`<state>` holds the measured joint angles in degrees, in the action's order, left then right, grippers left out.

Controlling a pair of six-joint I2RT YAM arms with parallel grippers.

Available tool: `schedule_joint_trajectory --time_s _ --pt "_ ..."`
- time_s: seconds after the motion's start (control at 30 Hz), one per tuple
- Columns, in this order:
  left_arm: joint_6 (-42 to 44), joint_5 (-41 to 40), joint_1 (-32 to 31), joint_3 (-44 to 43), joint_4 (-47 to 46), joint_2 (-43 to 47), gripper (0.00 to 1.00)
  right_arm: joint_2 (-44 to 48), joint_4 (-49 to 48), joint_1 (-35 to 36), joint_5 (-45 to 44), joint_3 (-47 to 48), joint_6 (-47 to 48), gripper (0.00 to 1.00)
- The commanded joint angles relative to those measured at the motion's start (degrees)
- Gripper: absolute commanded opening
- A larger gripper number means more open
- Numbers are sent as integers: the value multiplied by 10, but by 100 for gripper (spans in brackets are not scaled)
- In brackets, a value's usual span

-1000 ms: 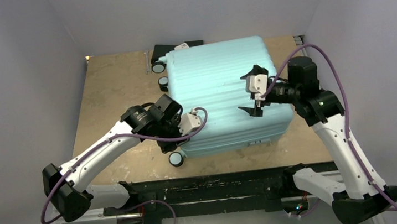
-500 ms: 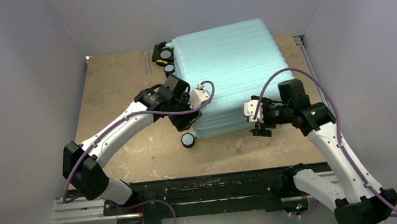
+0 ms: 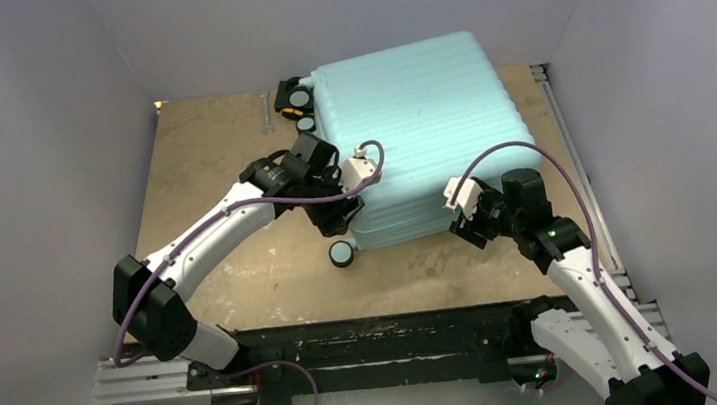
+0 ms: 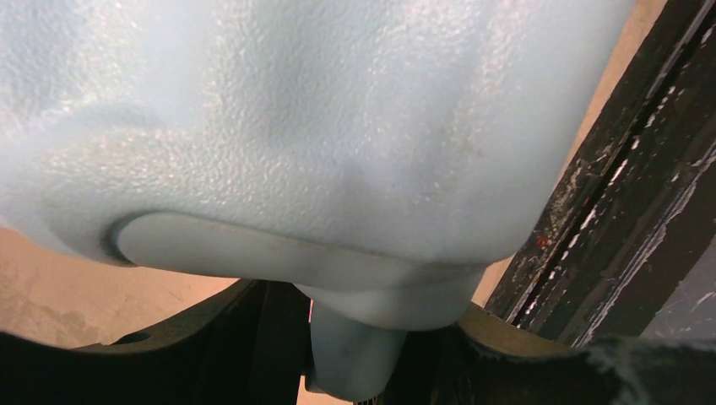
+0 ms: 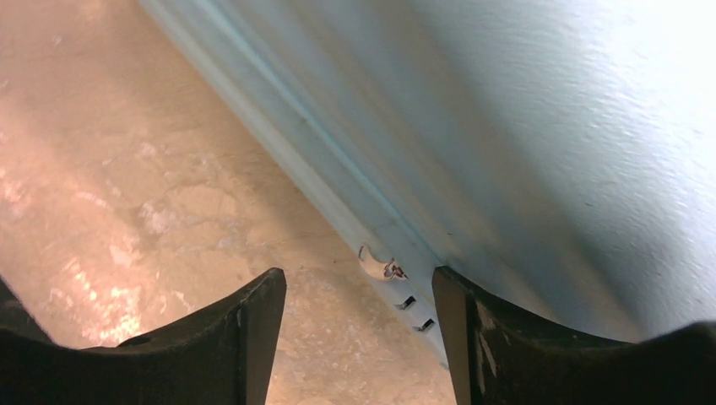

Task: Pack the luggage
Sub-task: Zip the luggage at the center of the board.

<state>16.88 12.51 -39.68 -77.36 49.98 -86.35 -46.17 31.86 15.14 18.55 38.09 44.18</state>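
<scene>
At table's near edge, both arms reach toward 12 o'clock, seen from the top camera. Left arm: elbow low at about 8 o'clock, forearm running up and right, wrist bent so the left gripper (image 3: 338, 217) sits at the near-left corner of the luggage (image 3: 417, 126), between 7 and 8 o'clock of the shell's centre. Left wrist view: the two dark fingers (image 4: 253, 337) flank a pale stub under that rounded corner (image 4: 321, 152), and the stub fills the gap, so I record this gripper as clamped on the luggage. Right arm: forearm rising from 5 o'clock, wrist turned left, right gripper (image 3: 463, 214) just beside the shell's near edge, at about 5 o'clock of its centre. Right wrist view: fingers (image 5: 245, 337) spread apart, nothing between them but bare table (image 5: 127, 169) and a small zip pull (image 5: 376, 261) on the seam; no contact seen. Luggage is closed, ribbed face up, on the far-centre table (image 3: 208, 148), with one wheel (image 3: 342, 253) just below the left gripper.
</scene>
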Motion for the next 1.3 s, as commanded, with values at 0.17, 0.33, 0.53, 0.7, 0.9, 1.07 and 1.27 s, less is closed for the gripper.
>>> schedule_joint_trajectory --time_s 0.17,0.33,0.53,0.7,0.9,1.07,1.27 --pt "-74 30 21 -69 -141 -37 0 34 -137 -72 -49 -14 -96 66" --pt "-82 30 21 -109 -150 -52 0 28 -134 -84 -64 -25 -102 67" --pt "-90 34 21 -150 -155 -70 0 5 -166 -117 -32 -45 -110 67" --pt "-95 39 20 -164 -155 -78 0 -34 -178 -138 -7 -44 -103 59" --pt "-97 41 18 -168 -156 -85 0 -79 -154 -168 83 -31 -74 44" --pt "-98 41 14 -173 -153 -93 0 -63 -82 -169 156 -22 -4 42" --pt "-98 41 9 -175 -151 -102 0 -35 -17 -169 165 -26 99 60"
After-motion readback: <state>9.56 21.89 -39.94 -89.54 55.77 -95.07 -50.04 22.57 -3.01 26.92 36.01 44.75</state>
